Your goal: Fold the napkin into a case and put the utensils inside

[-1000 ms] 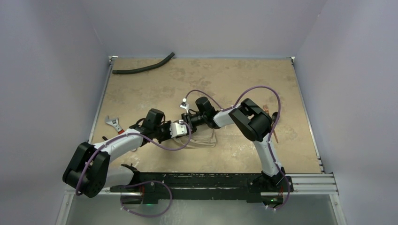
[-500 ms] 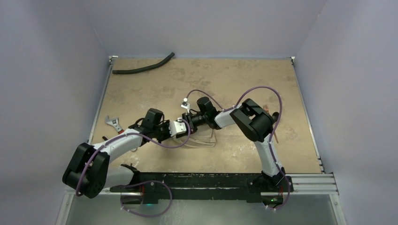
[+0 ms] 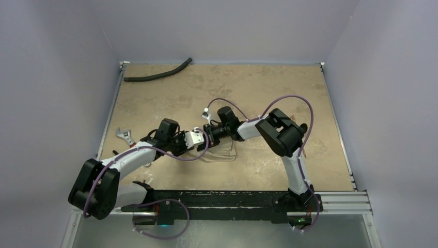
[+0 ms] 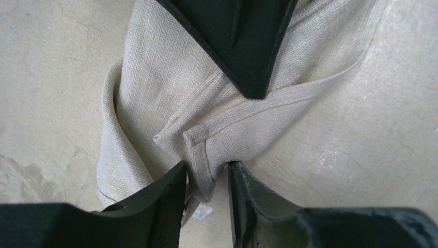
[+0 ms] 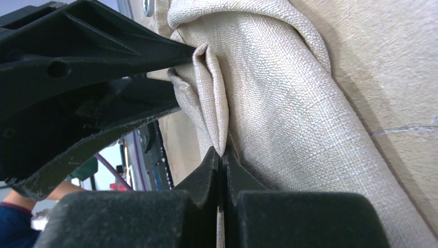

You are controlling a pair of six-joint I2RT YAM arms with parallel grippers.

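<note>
The beige-tan woven cloth napkin (image 3: 223, 153) lies crumpled in folds on the mottled tan tabletop (image 3: 258, 88), a little left of the middle and toward the near side. Both arms reach in to its left end, where their tips meet.

The right gripper (image 5: 223, 155) is clenched on the napkin. In its wrist view the two black fingers are pressed together with a thin upright pleat of the cloth pinched between them. A thick rolled fold of the napkin runs beside that pleat on the right.

The left gripper (image 4: 206, 173) comes at the same spot from the left. Its jaws stand slightly apart, astride a hemmed corner of the napkin that fills the gap between them. I cannot tell whether they are pressing the hem or only resting around it. In the left wrist view the pointed black tip of the right gripper comes down onto the cloth just beyond that corner, and two hemmed edges cross beneath it.

A long black curved hose (image 3: 155, 76) lies at the far left corner of the table, well apart from the napkin. A small silver wrench (image 3: 125, 136) rests by the left edge. A sliver of a copper-coloured fork (image 3: 304, 152) shows to the right, mostly hidden behind the right arm.
</note>
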